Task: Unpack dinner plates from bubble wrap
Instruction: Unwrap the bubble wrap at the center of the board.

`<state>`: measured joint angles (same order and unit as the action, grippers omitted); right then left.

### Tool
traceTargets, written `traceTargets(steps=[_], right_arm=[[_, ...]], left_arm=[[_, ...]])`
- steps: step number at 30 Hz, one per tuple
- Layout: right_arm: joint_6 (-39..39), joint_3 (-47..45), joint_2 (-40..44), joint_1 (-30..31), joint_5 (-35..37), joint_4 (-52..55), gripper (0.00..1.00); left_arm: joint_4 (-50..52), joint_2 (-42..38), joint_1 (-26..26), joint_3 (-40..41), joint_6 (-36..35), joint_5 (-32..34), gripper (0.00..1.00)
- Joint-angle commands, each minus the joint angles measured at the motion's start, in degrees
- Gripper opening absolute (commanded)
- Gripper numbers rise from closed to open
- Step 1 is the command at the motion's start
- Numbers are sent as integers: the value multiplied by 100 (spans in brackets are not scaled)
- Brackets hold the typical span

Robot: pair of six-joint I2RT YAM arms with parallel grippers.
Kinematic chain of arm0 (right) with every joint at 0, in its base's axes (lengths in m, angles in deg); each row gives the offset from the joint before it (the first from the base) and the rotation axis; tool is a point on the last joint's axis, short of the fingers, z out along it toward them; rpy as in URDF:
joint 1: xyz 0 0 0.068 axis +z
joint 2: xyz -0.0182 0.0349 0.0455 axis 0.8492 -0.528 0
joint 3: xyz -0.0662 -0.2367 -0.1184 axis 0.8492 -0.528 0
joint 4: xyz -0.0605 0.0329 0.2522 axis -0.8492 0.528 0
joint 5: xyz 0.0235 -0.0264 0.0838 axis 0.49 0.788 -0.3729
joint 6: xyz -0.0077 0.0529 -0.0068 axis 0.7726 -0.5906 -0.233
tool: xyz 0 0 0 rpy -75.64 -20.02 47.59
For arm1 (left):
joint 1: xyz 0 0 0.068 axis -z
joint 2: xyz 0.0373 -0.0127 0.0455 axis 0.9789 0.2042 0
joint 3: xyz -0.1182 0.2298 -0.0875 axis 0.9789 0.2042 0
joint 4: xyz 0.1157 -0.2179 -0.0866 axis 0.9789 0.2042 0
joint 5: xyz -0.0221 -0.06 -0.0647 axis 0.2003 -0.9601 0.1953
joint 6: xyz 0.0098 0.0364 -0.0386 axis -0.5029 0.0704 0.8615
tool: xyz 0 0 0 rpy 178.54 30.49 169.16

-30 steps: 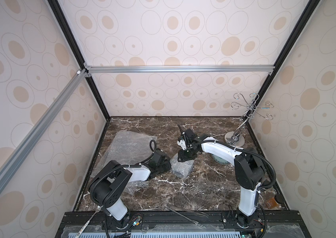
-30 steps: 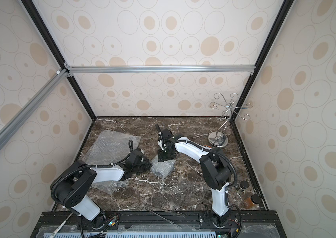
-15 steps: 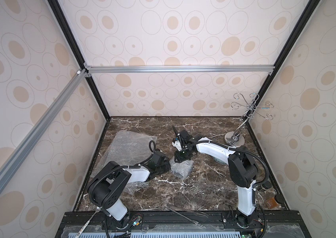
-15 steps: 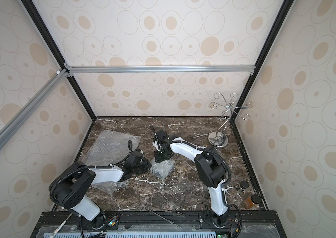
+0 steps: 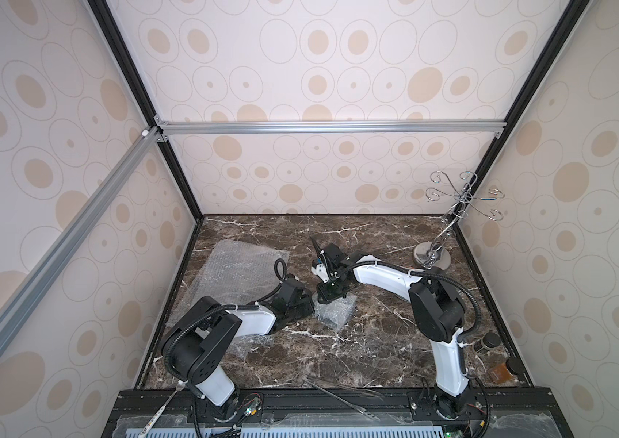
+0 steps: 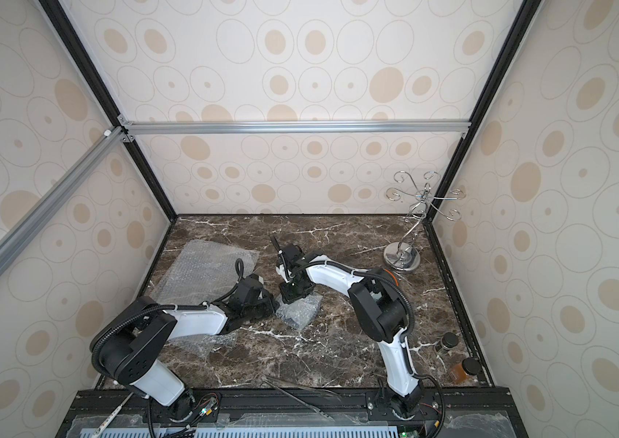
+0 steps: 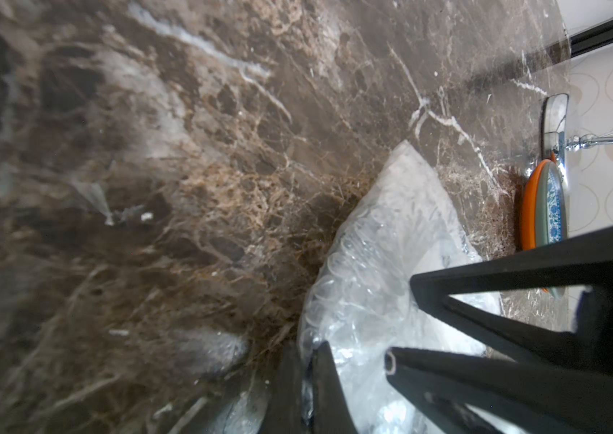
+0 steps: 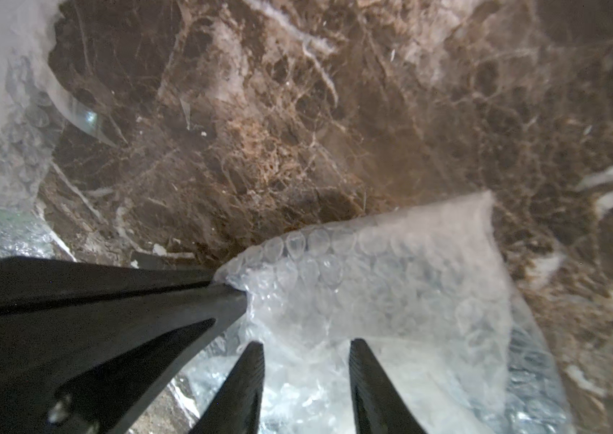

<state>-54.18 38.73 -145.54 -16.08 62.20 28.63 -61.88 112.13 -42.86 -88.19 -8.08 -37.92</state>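
A crumpled bubble wrap bundle [image 5: 335, 315] [image 6: 300, 313] lies mid-table; whatever it holds is hidden. My left gripper [image 7: 305, 360] [image 5: 302, 303] is shut on the bundle's edge. In the right wrist view its black fingers [image 8: 222, 291] pinch that same edge. My right gripper [image 8: 306, 349] [image 5: 332, 294] points down onto the bundle. It is open, with its fingers apart and wrap between them. An orange dinner plate [image 7: 528, 203] with a pale plate [image 7: 551, 203] on it lies near the far right wall. A flat bubble wrap sheet [image 5: 239, 267] lies at the left, and another [image 5: 252, 341] lies under my left arm.
A shiny wire stand [image 5: 433, 258] [image 7: 554, 120] stands at the back right. Two small jars [image 5: 490, 341] [image 5: 507, 371] sit by the right wall near the front. Long metal tongs [image 5: 338, 394] lie along the front edge. Walls close in three sides.
My right arm has swung its gripper left and down over the bundle, and its jaws have narrowed a little. The left gripper has kept its hold in place.
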Motion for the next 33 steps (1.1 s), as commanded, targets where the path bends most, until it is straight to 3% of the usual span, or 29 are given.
traceTargets(steps=[1, 8, 14, 33], right_arm=[[114, -5, -148, 151, 31, 34, 39], [-25, -135, -49, 156, -27, -190, 10], [-59, -40, 225, 149, -103, -192, 0], [-607, -559, 1171, -260, -939, -738, 0]], left_arm=[[211, -49, -1, 38, 66, 23, 0], [222, 2, 6, 63, 64, 23, 0], [236, 61, 6, 125, 47, 44, 0], [414, 129, -2, 196, 5, 140, 0]])
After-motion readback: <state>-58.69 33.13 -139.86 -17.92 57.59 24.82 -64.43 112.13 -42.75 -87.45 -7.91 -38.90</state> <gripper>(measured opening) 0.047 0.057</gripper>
